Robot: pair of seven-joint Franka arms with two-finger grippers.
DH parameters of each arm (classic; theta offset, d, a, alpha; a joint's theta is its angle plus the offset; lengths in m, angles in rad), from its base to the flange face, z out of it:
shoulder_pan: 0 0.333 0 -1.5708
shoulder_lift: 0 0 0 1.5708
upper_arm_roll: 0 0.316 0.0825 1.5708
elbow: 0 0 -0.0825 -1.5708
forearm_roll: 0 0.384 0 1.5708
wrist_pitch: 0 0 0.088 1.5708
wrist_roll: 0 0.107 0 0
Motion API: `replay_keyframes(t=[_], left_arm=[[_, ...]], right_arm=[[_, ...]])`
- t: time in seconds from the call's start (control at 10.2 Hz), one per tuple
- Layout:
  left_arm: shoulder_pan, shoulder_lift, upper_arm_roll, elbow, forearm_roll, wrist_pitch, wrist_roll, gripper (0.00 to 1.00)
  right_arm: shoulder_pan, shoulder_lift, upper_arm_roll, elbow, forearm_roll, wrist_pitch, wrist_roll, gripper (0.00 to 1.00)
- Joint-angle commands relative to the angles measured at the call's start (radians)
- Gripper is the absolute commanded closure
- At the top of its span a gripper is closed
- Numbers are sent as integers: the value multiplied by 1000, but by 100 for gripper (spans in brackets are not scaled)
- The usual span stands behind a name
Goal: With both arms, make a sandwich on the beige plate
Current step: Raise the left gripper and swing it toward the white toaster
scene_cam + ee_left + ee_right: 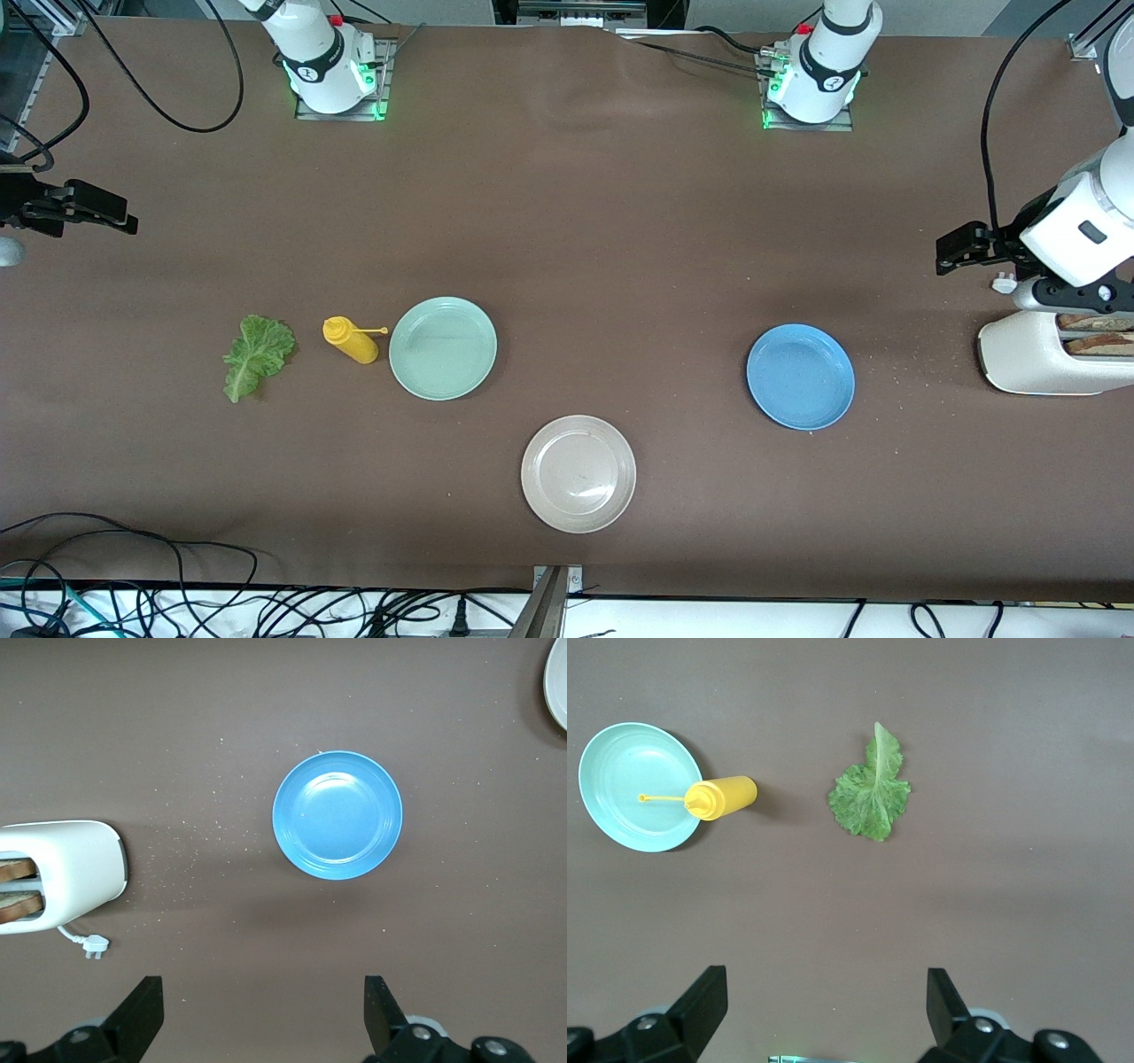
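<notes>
**Both grippers raised and spread; beige plate bare**

The beige plate (578, 474) is taken as the landmark. It lies on the brown table (620, 221), nearest of all items to the front camera, and nothing is seen on it.

The mint-green plate (443, 348) is located farther from the front camera than the beige plate, toward the right arm's end of the table. A yellow squeeze bottle (351, 340) is laid on its side just beside that plate, its nozzle tip reaching the plate rim. The lettuce leaf (256, 355) is laid flat on the table, farther still toward the right arm's end.

The blue plate (801, 377) is located toward the left arm's end from the beige plate. A white toaster (1032, 354) is placed at that end of the table; two bread slices (1099, 334) are seated in its slots.

The left gripper (264, 1014) is held in the air over bare table near the toaster, fingers spread, nothing gripped. The right gripper (827, 1010) is held over the table edge at the right arm's end, fingers spread, nothing gripped.
</notes>
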Motion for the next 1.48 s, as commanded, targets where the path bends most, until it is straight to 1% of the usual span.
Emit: replay_keyframes(t=[0.0,0.3,0.39,0.69,0.79,0.98,1.38], left_arm=[[-48,-72,58,-79,-18,0,-4,0],[-82,-127,89,-138,-18,-2,-4,0],[-112,-141,121,-143,-19,-10,-4,0],[-125,-177,128,-175,-21,-16,-16,0],[-126,-183,135,-177,-42,-31,-17,0],[-144,-184,215,-176,-160,-49,-33,0],[-146,-184,221,-153,-156,-88,-37,0]], right_arm=[[-6,5,3,21,-1,-19,5,0],[-6,5,3,21,-1,-19,5,0],[-6,5,3,21,-1,-19,5,0],[-6,5,3,21,-1,-19,5,0],[-6,5,3,21,-1,-19,5,0],[-6,5,3,21,-1,-19,5,0],[-6,5,3,21,1,-19,5,0]])
